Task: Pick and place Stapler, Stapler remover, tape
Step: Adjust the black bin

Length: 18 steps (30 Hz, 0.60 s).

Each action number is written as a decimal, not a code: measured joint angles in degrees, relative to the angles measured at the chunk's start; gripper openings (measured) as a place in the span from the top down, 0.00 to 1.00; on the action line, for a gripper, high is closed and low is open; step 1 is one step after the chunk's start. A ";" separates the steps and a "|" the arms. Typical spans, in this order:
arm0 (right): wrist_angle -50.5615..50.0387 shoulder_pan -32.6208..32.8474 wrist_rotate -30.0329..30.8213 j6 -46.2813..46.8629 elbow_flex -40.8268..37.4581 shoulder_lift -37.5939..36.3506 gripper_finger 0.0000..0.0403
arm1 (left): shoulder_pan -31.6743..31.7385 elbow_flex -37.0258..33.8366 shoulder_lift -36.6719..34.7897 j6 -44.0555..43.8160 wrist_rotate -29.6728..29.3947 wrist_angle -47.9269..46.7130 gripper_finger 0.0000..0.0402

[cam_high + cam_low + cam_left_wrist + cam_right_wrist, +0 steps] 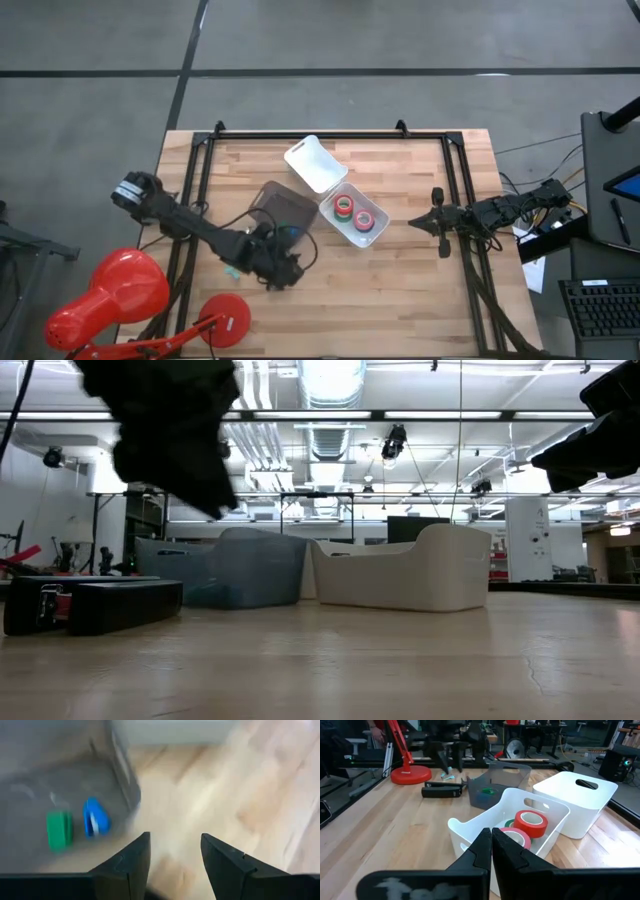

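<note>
The slim black desk stapler lies flat on the wooden surface, beside the translucent grey bin. Probably rigid and moderately heavy, it is best gripped across its narrow middle. The left pincer hovers released nearby; the right pincer waits clenched, empty.

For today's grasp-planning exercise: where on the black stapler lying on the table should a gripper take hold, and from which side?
Grip the stapler across its narrow width near mid-length, coming straight down from above. It lies flat beside the grey bin, long and slim, so fingers should span its sides. The open left gripper is nearest.
</note>
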 joint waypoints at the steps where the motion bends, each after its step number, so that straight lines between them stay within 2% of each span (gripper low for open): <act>1: 0.00 0.00 0.00 0.00 0.00 -0.02 0.98 | -0.70 -0.40 0.00 -1.86 0.14 -0.82 0.56; 4: 0.00 0.00 0.00 0.00 0.00 0.00 0.98 | -1.89 -0.94 0.00 -8.04 0.26 -6.98 0.56; 8: 0.00 0.00 0.00 0.00 0.00 0.00 0.98 | -1.46 -1.40 0.00 -16.36 -2.39 -16.76 0.56; 11: -0.01 0.00 0.00 0.00 0.00 0.00 0.98 | 0.38 -2.14 0.00 -17.08 -1.85 -20.21 0.56; 18: 0.00 -0.02 0.00 0.00 0.00 0.00 0.98 | 4.63 -5.73 0.02 -17.82 0.14 -19.47 0.56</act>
